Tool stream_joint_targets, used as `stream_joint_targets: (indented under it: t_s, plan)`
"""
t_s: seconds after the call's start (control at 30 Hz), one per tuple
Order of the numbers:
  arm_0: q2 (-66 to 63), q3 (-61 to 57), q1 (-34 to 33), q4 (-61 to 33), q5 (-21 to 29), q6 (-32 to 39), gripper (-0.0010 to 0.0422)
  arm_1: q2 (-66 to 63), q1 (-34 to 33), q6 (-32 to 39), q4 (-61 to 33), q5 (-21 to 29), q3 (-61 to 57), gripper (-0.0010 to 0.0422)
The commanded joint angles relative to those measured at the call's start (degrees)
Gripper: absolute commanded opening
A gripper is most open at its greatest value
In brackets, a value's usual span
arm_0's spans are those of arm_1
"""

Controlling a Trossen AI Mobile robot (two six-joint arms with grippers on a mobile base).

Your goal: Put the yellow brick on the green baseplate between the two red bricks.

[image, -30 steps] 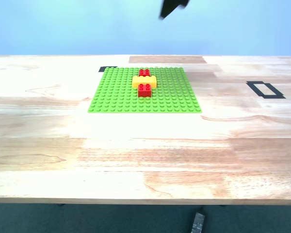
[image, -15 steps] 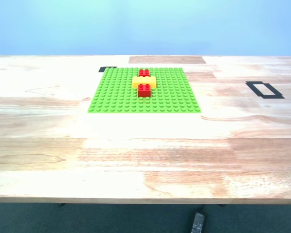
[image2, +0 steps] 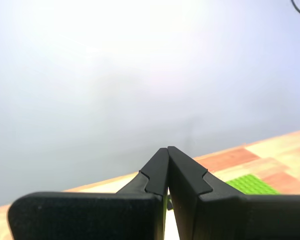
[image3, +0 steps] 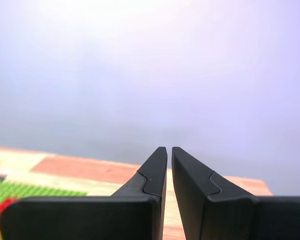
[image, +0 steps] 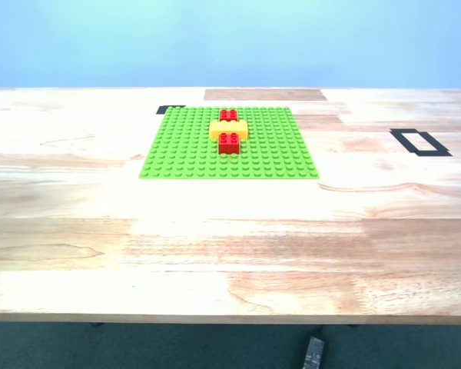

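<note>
First gripper (image2: pixel 168 150) pressed closed on nothing, tips meeting, aimed past the table's far edge; second gripper (image3: pixel 169 149) nearly closed, a thin slit between the tips, also empty — both raised well clear of the green baseplate (image: pixel 184 154), likely because the placing looks finished. On that baseplate, toward its far edge: yellow brick (image: pixel 229 129) seated crosswise, touching a red brick (image: pixel 228 115) behind and a red brick (image: pixel 229 142) in front. Against a second ago — dark arm tip gone from above the baseplate; bricks unmoved.
</note>
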Motion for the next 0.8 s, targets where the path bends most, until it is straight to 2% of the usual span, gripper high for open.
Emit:
stream_joint_targets:
  t_s: [0.03, 0.17, 0.37, 0.63, 0.8]
  plan:
    - [-4.61, -4.81, -0.02, 0.98, -0.57, -2.80, 0.0000, -2.95, 0.02, 0.50, -0.26, 2.69, -1.42, 0.0012]
    - [-8.79, -9.35, 0.00, 2.01, -0.90, -3.93, 0.0000, -4.81, 0.02, 1.16, -3.30, 2.32, -3.76, -0.0001]
    - [-11.08, -12.68, 0.00, 3.39, -1.95, -6.03, 0.0000, -5.99, 0.09, 2.82, -2.23, 2.58, -8.22, -0.0001]
    - [-11.06, -15.91, 0.00, 5.38, -2.38, -6.05, 0.0000, -6.10, 0.17, 1.75, 6.34, -0.35, -14.69, -0.0001]
    - [-11.06, -18.40, 0.00, 8.96, -2.43, -6.23, 0.0000, -6.05, 0.02, 1.36, 9.86, -0.39, -18.12, -0.0001]
